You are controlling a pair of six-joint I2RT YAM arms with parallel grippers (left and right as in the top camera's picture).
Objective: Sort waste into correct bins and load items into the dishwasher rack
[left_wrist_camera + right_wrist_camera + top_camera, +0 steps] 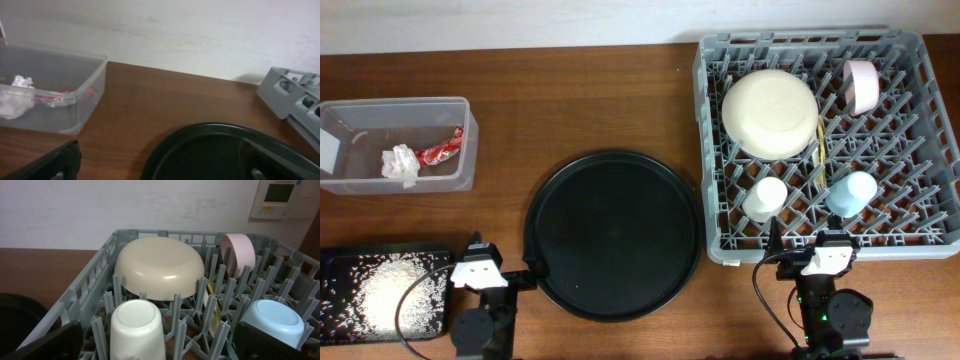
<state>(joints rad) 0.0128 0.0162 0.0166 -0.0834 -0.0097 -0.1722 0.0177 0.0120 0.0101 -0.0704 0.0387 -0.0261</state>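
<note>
Plain room: wooden table (580, 100), wall thermostat (280, 199)

The table (580, 110) ahead of my left hand (157, 169) is brown wood, smooth with a soft sheen. Further left, the tub (90, 95) is cloudy clear plastic, holding a crumpled paper tissue (400, 163) and a crinkled, shiny red wrapper (442, 147). Just ahead of that hand the round tray (610, 235) is black, smooth, nearly matt. Before my right hand (157, 349) the rack (85, 287) is matt grey plastic; the cream bowl (160, 267) shines glossy.

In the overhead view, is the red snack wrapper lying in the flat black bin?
No, the red snack wrapper lies in the clear tub, beside the white tissue.
</note>
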